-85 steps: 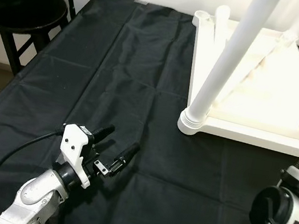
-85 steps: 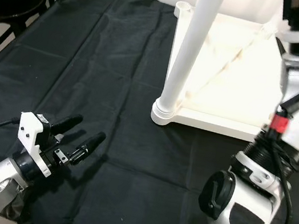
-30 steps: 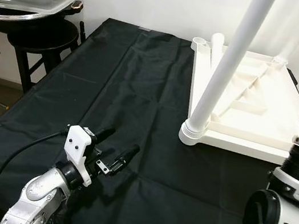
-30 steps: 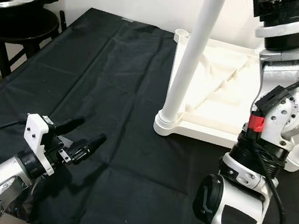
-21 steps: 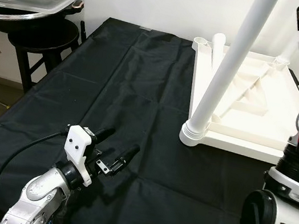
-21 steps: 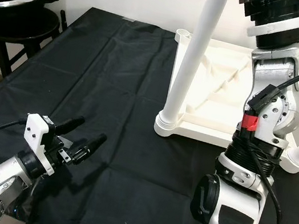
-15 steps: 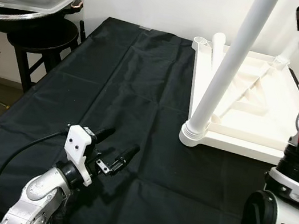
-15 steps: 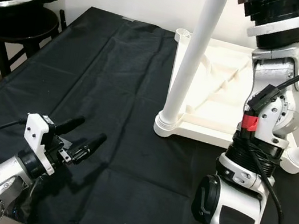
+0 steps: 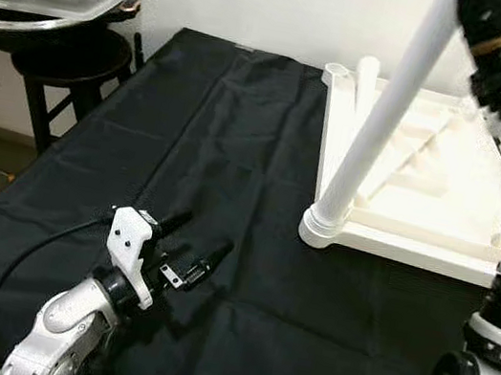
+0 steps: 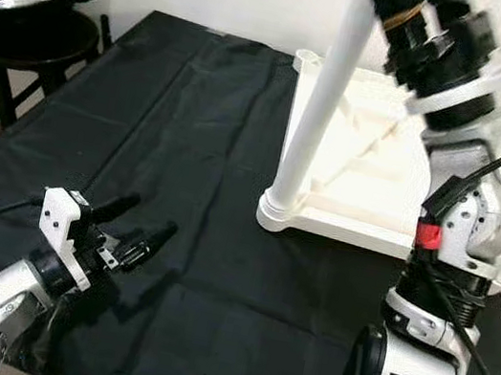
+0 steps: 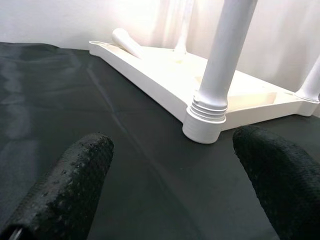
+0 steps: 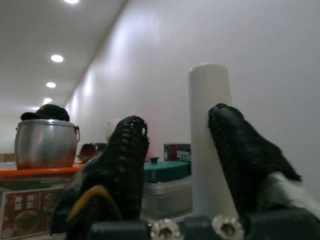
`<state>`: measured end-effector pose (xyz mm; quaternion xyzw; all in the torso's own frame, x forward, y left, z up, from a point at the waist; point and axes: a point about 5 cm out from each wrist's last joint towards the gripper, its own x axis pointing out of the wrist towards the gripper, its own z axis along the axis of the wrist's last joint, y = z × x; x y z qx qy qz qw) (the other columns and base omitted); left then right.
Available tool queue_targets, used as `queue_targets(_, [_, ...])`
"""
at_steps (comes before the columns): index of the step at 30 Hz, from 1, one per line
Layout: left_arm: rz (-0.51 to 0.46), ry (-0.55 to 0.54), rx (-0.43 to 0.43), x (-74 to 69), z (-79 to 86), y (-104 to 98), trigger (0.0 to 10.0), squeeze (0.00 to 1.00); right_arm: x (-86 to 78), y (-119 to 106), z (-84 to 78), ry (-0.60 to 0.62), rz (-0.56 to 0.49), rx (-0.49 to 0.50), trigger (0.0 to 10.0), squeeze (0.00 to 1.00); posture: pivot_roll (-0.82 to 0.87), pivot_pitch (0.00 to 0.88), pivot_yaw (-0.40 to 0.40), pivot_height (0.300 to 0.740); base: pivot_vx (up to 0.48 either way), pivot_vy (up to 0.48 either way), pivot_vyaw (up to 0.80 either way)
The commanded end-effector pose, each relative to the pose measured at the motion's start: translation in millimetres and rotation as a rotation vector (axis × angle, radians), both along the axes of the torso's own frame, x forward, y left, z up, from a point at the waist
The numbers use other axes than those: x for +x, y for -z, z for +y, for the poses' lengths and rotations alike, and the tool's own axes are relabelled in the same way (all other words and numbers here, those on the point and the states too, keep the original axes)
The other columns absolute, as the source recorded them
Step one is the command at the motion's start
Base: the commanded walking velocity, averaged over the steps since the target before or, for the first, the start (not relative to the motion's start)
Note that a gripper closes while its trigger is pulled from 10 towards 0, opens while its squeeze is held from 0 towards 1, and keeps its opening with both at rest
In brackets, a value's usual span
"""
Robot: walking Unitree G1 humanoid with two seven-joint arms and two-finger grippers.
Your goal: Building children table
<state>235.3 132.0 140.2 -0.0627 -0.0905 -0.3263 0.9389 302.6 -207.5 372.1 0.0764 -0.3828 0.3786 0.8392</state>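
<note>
Jaws spread on the left gripper [image 9: 188,252] above black cloth [image 9: 238,147]; right gripper's [image 12: 172,150] jaws open and empty, upright white leg [image 9: 378,123] beyond them.
</note>
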Motion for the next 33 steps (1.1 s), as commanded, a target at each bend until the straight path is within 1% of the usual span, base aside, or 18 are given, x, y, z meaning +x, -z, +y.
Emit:
queue_targets(1, [0.001, 0.008, -0.006, -1.7, -1.0, 0.8, 10.0, 0.0, -3.6, 3.5, 2.4, -0.029, -0.002, -0.023, 0.0, 0.0, 0.01, 0.096, -0.029, 0.74, 0.0, 0.0, 0.0])
queue_targets(7, [0.001, 0.009, -0.006, -2.2, -0.7, 0.5, 10.0, 0.0, -4.4, 7.6, 0.7, -0.035, 0.0, -0.051, 0.0, 0.0, 0.01, 0.104, -0.031, 0.74, 0.0, 0.0, 0.0])
queue_targets(8, [0.001, 0.007, -0.007, -2.5, -0.3, 0.1, 10.0, 0.0, -6.2, 8.9, -4.9, -0.028, 0.001, -0.074, 0.0, 0.0, 0.01, 0.108, -0.032, 0.74, 0.0, 0.0, 0.0])
queue_targets(11, [0.0, 0.007, -0.007, -2.5, -0.2, 0.0, 10.0, 0.0, -6.8, 9.1, -6.3, -0.026, 0.001, -0.08, 0.0, 0.0, 0.01, 0.108, -0.032, 0.74, 0.0, 0.0, 0.0])
queue_targets(12, [0.0, 0.007, -0.007, -2.7, -0.1, -0.2, 10.0, 0.0, -8.2, 9.3, -9.3, -0.027, 0.001, -0.078, 0.0, 0.0, 0.01, 0.111, -0.031, 0.74, 0.0, 0.0, 0.0])
queue_targets(14, [0.002, 0.006, -0.008, -3.3, 0.2, -0.1, 10.0, 0.0, -15.1, 13.5, -15.4, -0.065, 0.008, -0.08, 0.0, 0.0, 0.01, 0.113, -0.029, 0.74, 0.0, 0.0, 0.0])
queue_targets(16, [0.003, 0.007, -0.009, -3.6, 0.2, 0.0, 10.0, 0.0, -17.9, 16.7, -18.6, -0.086, 0.016, -0.077, 0.0, 0.0, 0.0, 0.113, -0.029, 0.74, 0.0, 0.0, 0.0])
queue_targets(17, [0.004, 0.009, -0.009, -3.8, 0.0, 0.0, 10.0, 0.0, -20.5, 20.2, -21.1, -0.117, 0.025, -0.078, 4.4, 0.0, 0.01, 0.114, -0.03, 0.74, 0.0, 0.0, 0.0])
queue_targets(18, [0.005, 0.011, -0.008, -3.9, -0.1, 0.0, 10.0, 0.0, -22.4, 22.9, -22.5, -0.149, 0.033, -0.082, 10.0, 0.04, 0.01, 0.114, -0.03, 0.74, 0.0, 0.0, 0.0])
queue_targets(20, [0.005, 0.011, -0.008, -3.9, -0.1, 0.0, 10.0, 0.0, -22.4, 22.9, -22.5, -0.149, 0.033, -0.082, 10.0, 0.04, 0.01, 0.114, -0.03, 0.74, 0.0, 0.0, 0.0])
queue_targets(21, [0.006, 0.012, -0.008, -3.9, -0.2, 0.1, 10.0, 0.0, -29.2, 26.6, -26.8, -0.244, 0.044, -0.082, 10.0, 1.0, 0.01, 0.114, -0.03, 0.74, 0.0, 0.0, 0.0])
queue_targets(23, [0.006, 0.012, -0.008, -3.9, -0.2, 0.1, 10.0, 0.0, -29.2, 26.6, -26.8, -0.244, 0.044, -0.082, 10.0, 1.0, 0.01, 0.114, -0.03, 0.74, 0.0, 0.0, 0.0])
queue_targets(24, [0.006, 0.011, -0.008, -4.2, -0.2, 0.0, 10.0, 0.0, -32.1, 27.5, -30.1, -0.272, 0.053, -0.079, 10.0, 1.0, 0.01, 0.12, -0.036, 0.74, 0.0, 0.0, 0.0])
queue_targets(27, [0.006, 0.011, -0.009, -5.5, 0.4, -0.5, 10.0, 0.0, -36.9, 42.0, -38.9, -0.292, 0.144, -0.138, 10.0, 1.0, 0.0, 0.128, -0.04, 0.74, 0.0, 0.0, 0.0])
queue_targets(28, [0.006, 0.011, -0.009, -5.5, 0.4, -0.5, 10.0, 0.0, -36.9, 42.0, -38.9, -0.292, 0.144, -0.138, 10.0, 1.0, 0.0, 0.128, -0.04, 0.74, 0.0, 0.0, 0.0])
queue_targets(31, [0.007, 0.012, -0.009, -6.2, 0.9, -0.5, 10.0, 0.0, -40.2, 52.0, -40.3, -0.292, 0.195, -0.18, 10.0, 1.0, 0.0, 0.13, -0.041, 0.74, 0.0, 0.0, 0.0])
queue_targets(33, [0.007, 0.013, -0.009, -6.4, 1.1, -0.6, 10.0, 0.0, -40.3, 53.6, -40.9, -0.277, 0.202, -0.187, 10.0, 1.0, 0.0, 0.133, -0.038, 0.74, 0.0, 0.0, 0.0])
